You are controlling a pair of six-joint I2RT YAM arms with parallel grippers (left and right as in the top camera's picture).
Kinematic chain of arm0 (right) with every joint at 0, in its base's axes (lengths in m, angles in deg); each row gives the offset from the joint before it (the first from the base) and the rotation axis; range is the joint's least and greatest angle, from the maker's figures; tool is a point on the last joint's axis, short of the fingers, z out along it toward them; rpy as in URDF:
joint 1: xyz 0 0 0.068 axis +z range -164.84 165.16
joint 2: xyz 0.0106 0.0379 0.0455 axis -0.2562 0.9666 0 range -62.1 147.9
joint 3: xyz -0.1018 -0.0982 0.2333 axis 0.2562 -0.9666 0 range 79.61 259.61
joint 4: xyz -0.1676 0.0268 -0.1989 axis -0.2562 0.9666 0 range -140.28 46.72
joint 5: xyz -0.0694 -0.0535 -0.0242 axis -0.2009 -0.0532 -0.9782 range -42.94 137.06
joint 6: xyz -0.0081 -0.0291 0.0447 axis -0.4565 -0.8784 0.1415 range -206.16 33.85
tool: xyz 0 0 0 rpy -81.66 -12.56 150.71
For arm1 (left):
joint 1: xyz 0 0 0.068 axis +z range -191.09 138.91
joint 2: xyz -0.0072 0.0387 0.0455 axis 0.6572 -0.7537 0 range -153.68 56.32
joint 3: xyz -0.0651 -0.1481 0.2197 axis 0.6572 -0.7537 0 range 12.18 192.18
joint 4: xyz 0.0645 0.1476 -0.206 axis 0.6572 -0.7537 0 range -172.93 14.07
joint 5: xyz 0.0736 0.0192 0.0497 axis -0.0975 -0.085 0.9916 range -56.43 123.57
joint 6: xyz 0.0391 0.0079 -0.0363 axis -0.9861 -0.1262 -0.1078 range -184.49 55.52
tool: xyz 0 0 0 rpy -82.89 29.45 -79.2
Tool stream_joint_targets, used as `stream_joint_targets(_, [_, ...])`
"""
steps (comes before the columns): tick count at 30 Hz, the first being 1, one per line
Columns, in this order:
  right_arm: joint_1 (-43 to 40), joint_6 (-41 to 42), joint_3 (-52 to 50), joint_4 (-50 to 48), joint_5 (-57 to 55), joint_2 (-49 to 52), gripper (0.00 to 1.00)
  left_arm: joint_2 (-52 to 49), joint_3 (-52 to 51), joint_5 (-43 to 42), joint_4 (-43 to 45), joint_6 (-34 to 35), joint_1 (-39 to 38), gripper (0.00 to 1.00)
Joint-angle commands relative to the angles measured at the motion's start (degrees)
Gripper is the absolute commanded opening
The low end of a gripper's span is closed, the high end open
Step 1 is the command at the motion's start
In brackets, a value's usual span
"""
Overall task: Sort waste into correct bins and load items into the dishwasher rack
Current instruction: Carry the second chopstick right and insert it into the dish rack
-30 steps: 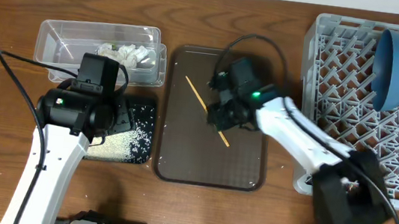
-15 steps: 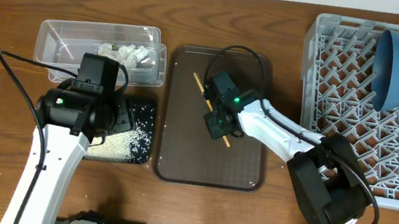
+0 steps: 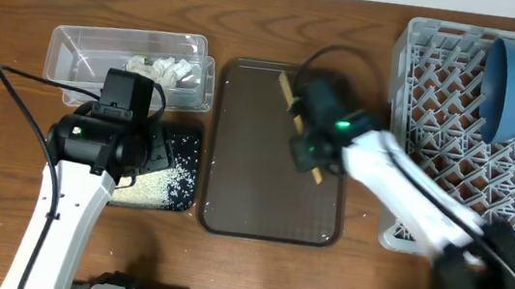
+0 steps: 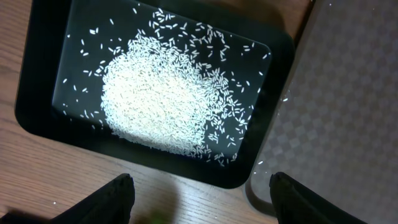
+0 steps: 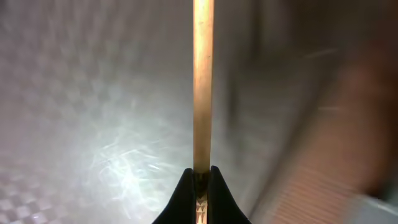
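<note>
My right gripper (image 3: 307,148) is shut on one wooden chopstick (image 3: 290,92), which hangs slanted above the dark brown tray (image 3: 242,191). In the right wrist view the chopstick (image 5: 203,81) runs straight up from the pinched fingertips of the right gripper (image 5: 200,177). The grey dishwasher rack (image 3: 407,94) stands at the right with the deep-blue dish (image 3: 506,83) upright in it. My left gripper (image 4: 202,194) is open and empty over the black tray (image 4: 43,81) that holds a heap of rice grains (image 4: 161,99). Its fingers are hidden under the left arm in the overhead view.
A clear tub (image 3: 74,51) at the back left holds a crumpled white tissue (image 3: 164,68). The black tray (image 3: 188,141) lies between the tub and the table's front edge, beside the brown tray. Pale dishes show at the rack's right edge.
My right gripper has shut on the chopstick, lifted it off the brown tray, and carried it right toward the rack. The left arm has not moved.
</note>
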Motion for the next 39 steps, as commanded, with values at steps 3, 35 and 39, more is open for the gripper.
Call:
stream_joint_targets(3, [-7.0, 0.6, 0.4, 3.3, -9.1, -11.1, 0.01, 0.0, -0.1, 0.2, -0.1, 0.3, 0.3, 0.73])
stream_joint_targets(35, [-29.9, -0.9, -5.2, 3.2, 7.8, -16.9, 0.80, 0.0, 1.6, -5.0, 1.4, -6.9, 0.3, 0.95])
stream_joint_targets(39, [-33.7, -5.9, -5.2, 5.6, 12.5, -17.3, 0.99, -0.4, 2.1, -6.2, 3.4, -8.3, 0.3, 0.95])
